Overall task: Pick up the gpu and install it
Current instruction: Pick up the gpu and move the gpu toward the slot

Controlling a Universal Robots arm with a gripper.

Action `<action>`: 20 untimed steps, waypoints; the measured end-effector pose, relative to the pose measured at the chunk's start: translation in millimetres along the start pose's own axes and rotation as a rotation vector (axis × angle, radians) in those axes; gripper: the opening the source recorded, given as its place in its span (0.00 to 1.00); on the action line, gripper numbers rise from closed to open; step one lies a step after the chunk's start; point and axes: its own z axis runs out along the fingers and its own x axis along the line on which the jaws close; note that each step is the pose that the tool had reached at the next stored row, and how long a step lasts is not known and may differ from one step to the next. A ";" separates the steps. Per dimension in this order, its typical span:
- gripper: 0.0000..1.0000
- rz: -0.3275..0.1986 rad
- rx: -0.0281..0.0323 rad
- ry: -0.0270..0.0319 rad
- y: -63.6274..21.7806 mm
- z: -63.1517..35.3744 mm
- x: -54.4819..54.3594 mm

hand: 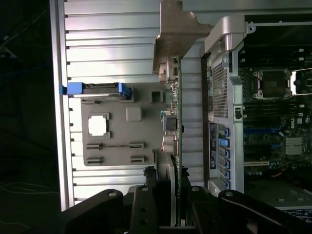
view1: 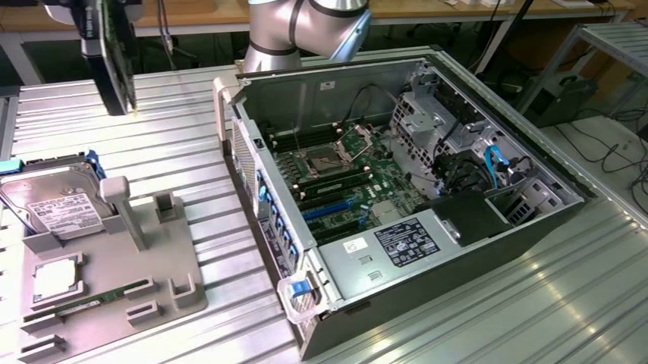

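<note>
The gpu (view1: 114, 61) is up in the air, hanging on edge at the upper left of the exterior view. It reads there as a thin dark slab above the ribbed metal table (view1: 182, 114), well apart from the open computer case (view1: 335, 72). The wrist view looks straight along its length: a skinny green board edge with small parts standing off one face. At the end away from the grip is the silver bracket (hand: 178, 29), stepped and bent. The gripper (hand: 168, 200) is clamped narrow on the near end of the card, its black bolted fingers (hand: 144, 204) pressing on either flat face. By my reading the pick-up half is done and this is the carry, with the install not yet begun. From the wrist, the card lines up over the strip of table between the grey plastic tray (hand: 117, 131) and the case's perforated wall. On that tray the silver hard drive (view1: 56, 201) sits in its cradle with blue end pieces, and a narrow green memory stick (view1: 86, 302) lies in a groove. Inside the case the green motherboard (view1: 344, 182) lies flat, with blue slots (view1: 329, 212) side by side near the perforated wall. Seating the card would call for a square approach: long edge parallel to a slot, bracket toward the slotted wall, then even pressure. A thin, stiff board like this likely won't forgive a tilt.
</note>
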 end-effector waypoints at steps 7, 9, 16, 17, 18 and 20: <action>0.28 -0.026 -0.0004 0.0006 0.7 2.6 -21.6; 0.28 -0.064 -0.0007 0.0019 0.7 3.3 -22.5; 0.28 -0.067 -0.0008 0.0021 1.3 10.4 -46.1; 0.28 -0.066 -0.0008 0.0019 1.4 11.6 -50.1; 0.28 -0.065 -0.0008 0.0020 1.5 12.8 -54.7; 0.28 -0.064 -0.0008 0.0019 1.9 14.9 -64.0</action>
